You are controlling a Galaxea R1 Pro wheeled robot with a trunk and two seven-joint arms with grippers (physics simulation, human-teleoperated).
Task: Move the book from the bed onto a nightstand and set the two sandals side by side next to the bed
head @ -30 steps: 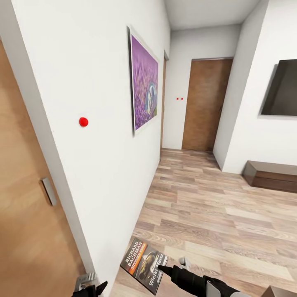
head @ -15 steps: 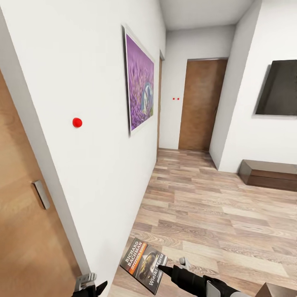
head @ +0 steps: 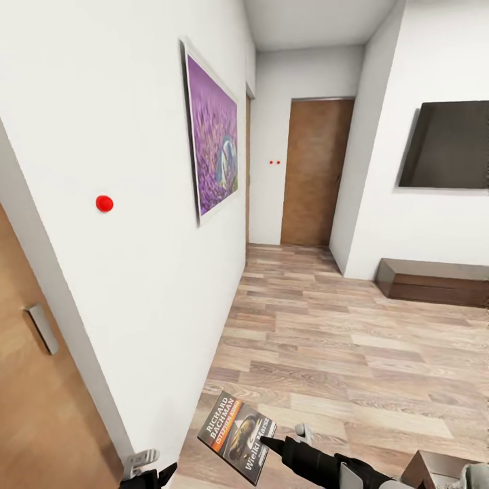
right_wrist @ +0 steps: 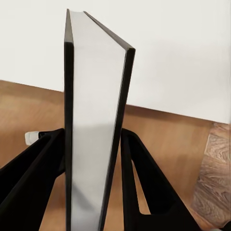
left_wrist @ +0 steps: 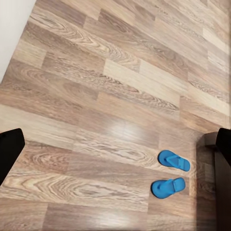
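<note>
Book-carrying appears to be the step in hand: in the head view, the thin dark paperback book with white "RICHARD BACHMAN" lettering and an orange band [head: 237, 436] is sitting clamped at its edge in the right gripper [head: 270, 445], low over the pale wood-plank floor [head: 353, 353], while the left gripper [head: 146, 468] is peeking in at the lower edge, its fingers too cropped to tell whether they are wide or narrow. A white wall with a purple framed picture [head: 214, 146] is running along the left, a brown wooden door [head: 314, 173] is closing the corridor's end, and a black wall screen [head: 448, 145] is hanging above a low dark wooden cabinet [head: 435, 282]. In the left wrist view, two flat bright-blue sandals [left_wrist: 172, 173] are lying close together on the planks. In the right wrist view, the black fingers [right_wrist: 137, 178] are pressing both covers of the book, seen edge-on. Neither nightstand is showing, so the next move probably calls for driving on until one is.
</note>
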